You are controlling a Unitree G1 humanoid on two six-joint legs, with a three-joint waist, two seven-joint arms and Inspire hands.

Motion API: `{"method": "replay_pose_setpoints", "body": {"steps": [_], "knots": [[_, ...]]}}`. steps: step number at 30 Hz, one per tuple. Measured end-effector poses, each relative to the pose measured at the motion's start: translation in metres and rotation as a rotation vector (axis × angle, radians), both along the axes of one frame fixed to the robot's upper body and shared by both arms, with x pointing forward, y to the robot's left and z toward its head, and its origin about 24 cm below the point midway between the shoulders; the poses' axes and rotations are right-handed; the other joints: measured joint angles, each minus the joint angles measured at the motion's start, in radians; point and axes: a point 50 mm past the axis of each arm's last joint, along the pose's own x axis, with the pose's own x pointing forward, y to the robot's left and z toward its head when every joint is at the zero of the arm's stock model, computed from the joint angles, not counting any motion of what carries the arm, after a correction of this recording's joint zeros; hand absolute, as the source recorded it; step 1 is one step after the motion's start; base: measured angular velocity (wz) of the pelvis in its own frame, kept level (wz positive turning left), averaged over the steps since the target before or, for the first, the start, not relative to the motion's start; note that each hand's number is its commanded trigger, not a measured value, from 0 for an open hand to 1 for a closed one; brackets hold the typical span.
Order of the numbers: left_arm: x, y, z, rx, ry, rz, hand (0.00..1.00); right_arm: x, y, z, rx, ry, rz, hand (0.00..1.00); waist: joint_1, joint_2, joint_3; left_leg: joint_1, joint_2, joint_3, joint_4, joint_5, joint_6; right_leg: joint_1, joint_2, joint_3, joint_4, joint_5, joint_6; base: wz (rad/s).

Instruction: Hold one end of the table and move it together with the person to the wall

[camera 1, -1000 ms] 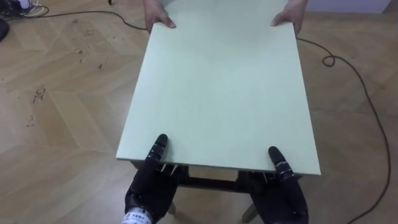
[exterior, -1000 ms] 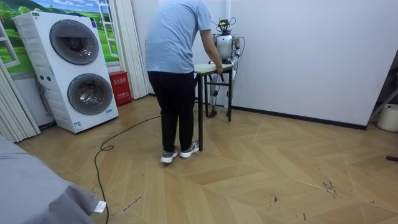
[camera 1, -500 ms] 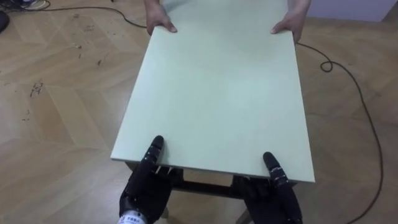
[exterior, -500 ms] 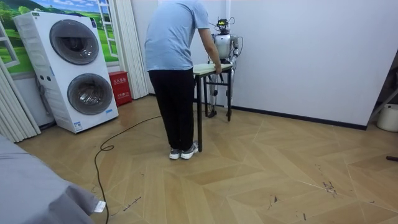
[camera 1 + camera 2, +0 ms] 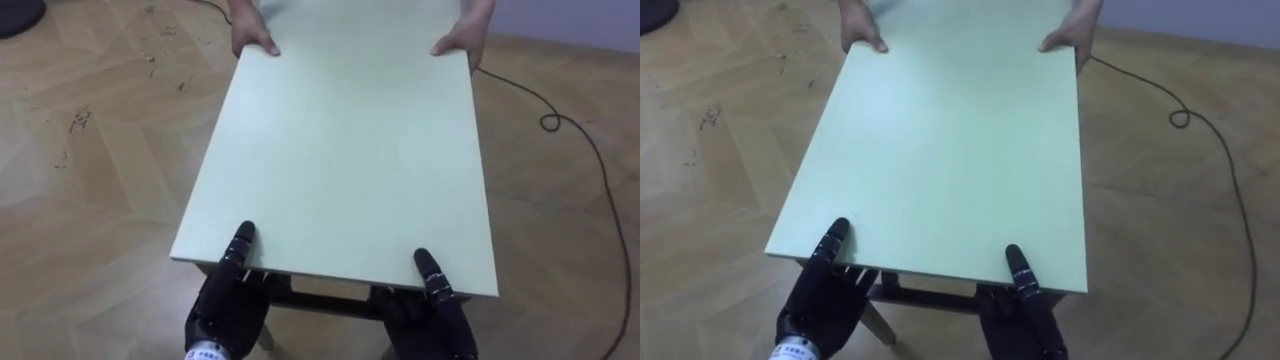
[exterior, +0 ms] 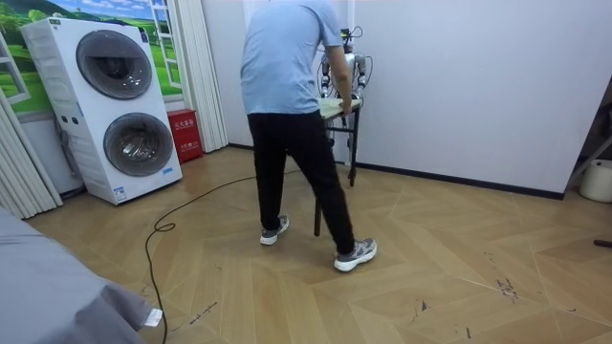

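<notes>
One table (image 5: 340,150): pale green rectangular top on a dark frame, long axis running from the near short edge at the robot straight away to the far short edge at the person.

Two robot hands, both at the near edge.
- Left hand (image 5: 225,305) by the near left corner: thumb laid flat on the top, rest of the hand tucked beneath the edge, clamped on the table.
- Right hand (image 5: 437,312) by the near right corner: clamped the same way, thumb above, palm below.

Two hands of one person (image 6: 287,96), one at each far corner.
- Far-left hand (image 5: 251,38) gripping the far left corner.
- Far-right hand (image 5: 458,42) gripping the far right corner.

One dark cable (image 5: 592,172) on the wooden floor (image 5: 90,200), curving past the right long edge and apart from it.

In the room view:
- Table between person and robot, close to a white wall (image 6: 459,76).
- Person at the end nearer the camera, back turned, legs set wide apart; robot at the end by the wall.
- Two front-loading machines (image 6: 115,105) stacked one on the other at the room view's left, well apart from the table.
- One red box (image 6: 185,134) on the floor just beside them.
</notes>
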Motion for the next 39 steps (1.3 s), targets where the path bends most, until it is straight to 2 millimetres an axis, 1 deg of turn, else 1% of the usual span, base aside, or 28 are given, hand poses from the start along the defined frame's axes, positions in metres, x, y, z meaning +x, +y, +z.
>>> {"method": "replay_pose_setpoints", "body": {"steps": [4, 5, 7, 8, 9, 10, 11, 12, 13, 15, 16, 17, 19, 20, 22, 24, 25, 27, 29, 30, 31, 32, 33, 34, 35, 37, 38, 39], "knots": [[0.000, -0.002, 0.000, -0.013, 0.003, 0.002, 1.00, 0.002, -0.004, 0.003, -0.030, -0.023, 0.013, 1.00, 0.006, 0.005, 0.0015, -0.020, 0.001, -0.027, -0.001, 0.001, -0.002, 0.001, 0.002, -0.017, -0.014, -0.001, -0.001, 0.23], [0.000, -0.003, 0.000, -0.016, 0.003, -0.001, 1.00, 0.003, -0.006, 0.004, -0.037, -0.028, 0.014, 1.00, 0.011, 0.009, 0.0027, -0.022, 0.001, -0.030, -0.001, 0.002, -0.002, 0.000, 0.002, -0.018, -0.014, -0.001, -0.001, 0.22], [0.000, -0.007, 0.000, -0.024, 0.001, -0.015, 1.00, 0.003, -0.011, 0.005, -0.052, -0.054, 0.015, 1.00, 0.025, 0.024, 0.0006, -0.035, -0.002, -0.053, -0.001, 0.003, -0.003, 0.001, 0.000, -0.023, -0.014, -0.010, 0.004, 0.36], [0.000, -0.007, 0.000, -0.025, -0.002, -0.016, 1.00, 0.003, -0.011, 0.005, -0.052, -0.058, 0.013, 1.00, 0.027, 0.026, 0.0003, -0.039, -0.001, -0.053, -0.001, 0.006, -0.005, 0.001, -0.001, -0.029, -0.014, -0.013, 0.003, 0.54], [0.001, -0.007, 0.001, -0.028, -0.014, -0.018, 1.00, 0.004, -0.012, 0.006, -0.052, -0.068, 0.012, 1.00, 0.027, 0.027, -0.0002, -0.052, 0.003, -0.047, 0.000, 0.013, -0.009, 0.003, -0.006, -0.050, -0.012, -0.020, 0.002, 0.75], [0.002, -0.008, 0.003, -0.027, -0.025, -0.024, 1.00, 0.003, -0.013, 0.006, -0.050, -0.077, 0.010, 1.00, 0.021, 0.027, 0.0002, -0.069, 0.014, -0.006, 0.004, 0.022, -0.012, 0.010, -0.013, -0.080, -0.011, -0.030, 0.002, 1.14], [0.005, -0.010, 0.004, -0.023, -0.035, -0.035, 1.00, 0.002, -0.014, 0.006, -0.046, -0.080, 0.002, 1.00, 0.011, 0.027, -0.0002, -0.083, 0.032, 0.086, 0.004, 0.035, -0.012, 0.016, -0.021, -0.099, -0.001, -0.047, 0.004, 1.13], [0.006, -0.010, 0.005, -0.021, -0.041, -0.039, 1.00, 0.003, -0.015, 0.006, -0.046, -0.080, -0.001, 1.00, 0.005, 0.027, -0.0002, -0.090, 0.044, 0.137, 0.005, 0.041, -0.011, 0.017, -0.025, -0.107, 0.008, -0.058, 0.005, 1.20], [0.010, -0.009, 0.007, -0.015, -0.054, -0.047, 1.00, 0.003, -0.015, 0.005, -0.042, -0.079, -0.005, 1.00, -0.003, 0.028, -0.0009, -0.103, 0.059, 0.204, 0.011, 0.052, -0.012, 0.021, -0.033, -0.136, 0.020, -0.075, 0.004, 1.09], [0.014, -0.010, 0.010, 0.000, -0.069, -0.059, 1.00, 0.004, -0.014, 0.005, -0.031, -0.078, -0.007, 1.00, -0.002, 0.034, -0.0026, -0.113, 0.063, 0.221, 0.010, 0.070, -0.014, 0.032, -0.037, -0.173, 0.021, -0.091, 0.001, 0.91], [0.015, -0.010, 0.011, 0.002, -0.076, -0.059, 1.00, 0.004, -0.014, 0.005, -0.026, -0.078, -0.010, 1.00, -0.001, 0.039, -0.0050, -0.116, 0.069, 0.245, 0.003, 0.079, -0.015, 0.040, -0.041, -0.203, 0.020, -0.098, -0.001, 0.60], [0.015, -0.009, 0.011, 0.003, -0.079, -0.057, 1.00, 0.005, -0.014, 0.005, -0.025, -0.079, -0.010, 1.00, -0.002, 0.041, -0.0058, -0.116, 0.072, 0.263, -0.001, 0.087, -0.014, 0.045, -0.046, -0.219, 0.020, -0.103, -0.001, 0.81], [0.017, -0.010, 0.013, 0.002, -0.089, -0.060, 1.00, 0.006, -0.015, 0.006, -0.022, -0.082, -0.021, 1.00, -0.010, 0.045, -0.0083, -0.112, 0.077, 0.325, -0.020, 0.113, -0.008, 0.069, -0.063, -0.291, 0.022, -0.121, -0.001, 0.89], [0.017, -0.010, 0.014, 0.002, -0.091, -0.060, 1.00, 0.006, -0.015, 0.006, -0.020, -0.083, -0.023, 1.00, -0.008, 0.045, -0.0084, -0.112, 0.077, 0.332, -0.021, 0.116, -0.008, 0.075, -0.064, -0.302, 0.022, -0.125, -0.001, 0.72], [0.016, -0.010, 0.013, 0.000, -0.088, -0.056, 1.00, 0.010, -0.016, 0.007, -0.026, -0.082, -0.015, 1.00, -0.005, 0.050, -0.0096, -0.113, 0.078, 0.329, -0.021, 0.118, -0.008, 0.097, -0.065, -0.344, 0.021, -0.136, 0.001, 0.51], [0.014, -0.009, 0.012, -0.007, -0.082, -0.038, 1.00, 0.015, -0.015, 0.008, -0.036, -0.080, 0.002, 1.00, 0.009, 0.051, -0.0094, -0.110, 0.075, 0.322, -0.022, 0.118, -0.008, 0.106, -0.068, -0.354, 0.026, -0.142, 0.003, 0.26], [0.013, -0.008, 0.012, -0.014, -0.077, -0.022, 1.00, 0.019, -0.015, 0.010, -0.047, -0.083, 0.013, 1.00, 0.019, 0.051, -0.0091, -0.109, 0.073, 0.321, -0.022, 0.117, -0.008, 0.106, -0.074, -0.353, 0.034, -0.145, 0.005, 0.13], [0.013, -0.009, 0.011, -0.023, -0.075, -0.009, 1.00, 0.024, -0.014, 0.011, -0.052, -0.089, 0.018, 1.00, 0.024, 0.051, -0.0090, -0.113, 0.068, 0.321, -0.022, 0.117, -0.007, 0.107, -0.080, -0.339, 0.044, -0.149, 0.011, 0.29], [0.013, -0.009, 0.011, -0.025, -0.073, -0.002, 1.00, 0.028, -0.013, 0.012, -0.054, -0.087, 0.021, 1.00, 0.027, 0.051, -0.0088, -0.113, 0.062, 0.320, -0.022, 0.118, -0.003, 0.110, -0.092, -0.339, 0.070, -0.155, 0.021, 0.49], [0.013, -0.009, 0.011, -0.024, -0.071, 0.000, 1.00, 0.028, -0.012, 0.013, -0.057, -0.086, 0.021, 1.00, 0.026, 0.051, -0.0088, -0.108, 0.053, 0.318, -0.024, 0.119, 0.002, 0.118, -0.106, -0.339, 0.091, -0.163, 0.033, 0.65], [0.013, -0.009, 0.011, -0.025, -0.069, 0.001, 1.00, 0.028, -0.012, 0.013, -0.057, -0.083, 0.019, 1.00, 0.028, 0.052, -0.0082, -0.102, 0.046, 0.315, -0.025, 0.114, 0.016, 0.125, -0.116, -0.336, 0.119, -0.172, 0.047, 0.66], [0.013, -0.009, 0.011, -0.025, -0.069, 0.001, 1.00, 0.028, -0.012, 0.013, -0.058, -0.083, 0.020, 1.00, 0.027, 0.051, -0.0077, -0.100, 0.039, 0.306, -0.025, 0.113, 0.019, 0.127, -0.123, -0.333, 0.136, -0.176, 0.051, 0.63], [0.012, -0.009, 0.011, -0.026, -0.067, 0.002, 1.00, 0.028, -0.013, 0.012, -0.059, -0.082, 0.022, 1.00, 0.029, 0.051, -0.0073, -0.097, 0.028, 0.294, -0.023, 0.109, 0.027, 0.129, -0.136, -0.312, 0.165, -0.184, 0.060, 0.71], [0.012, -0.009, 0.011, -0.026, -0.068, 0.002, 1.00, 0.028, -0.012, 0.012, -0.058, -0.080, 0.021, 1.00, 0.020, 0.049, -0.0061, -0.096, 0.013, 0.249, -0.021, 0.107, 0.035, 0.136, -0.147, -0.277, 0.190, -0.193, 0.067, 0.80], [0.013, -0.010, 0.011, -0.027, -0.069, -0.003, 1.00, 0.027, -0.012, 0.012, -0.058, -0.078, 0.020, 1.00, 0.016, 0.048, -0.0056, -0.096, 0.003, 0.232, -0.019, 0.108, 0.040, 0.137, -0.150, -0.252, 0.202, -0.195, 0.067, 0.96], [0.016, -0.010, 0.013, -0.012, -0.084, -0.014, 1.00, 0.026, -0.012, 0.011, -0.059, -0.077, 0.017, 1.00, -0.004, 0.044, -0.0032, -0.108, -0.030, 0.145, -0.002, 0.109, 0.053, 0.137, -0.141, -0.127, 0.219, -0.201, 0.067, 1.04], [0.017, -0.009, 0.014, -0.005, -0.090, -0.012, 1.00, 0.026, -0.011, 0.011, -0.060, -0.078, 0.018, 1.00, -0.013, 0.043, -0.0032, -0.115, -0.039, 0.119, 0.004, 0.110, 0.055, 0.135, -0.137, -0.100, 0.221, -0.207, 0.064, 1.09], [0.019, -0.007, 0.016, 0.008, -0.103, -0.002, 1.00, 0.026, -0.007, 0.012, -0.053, -0.080, 0.017, 1.00, -0.021, 0.036, -0.0013, -0.124, -0.059, 0.067, 0.013, 0.112, 0.059, 0.135, -0.118, -0.030, 0.204, -0.233, 0.055, 1.01]]}}
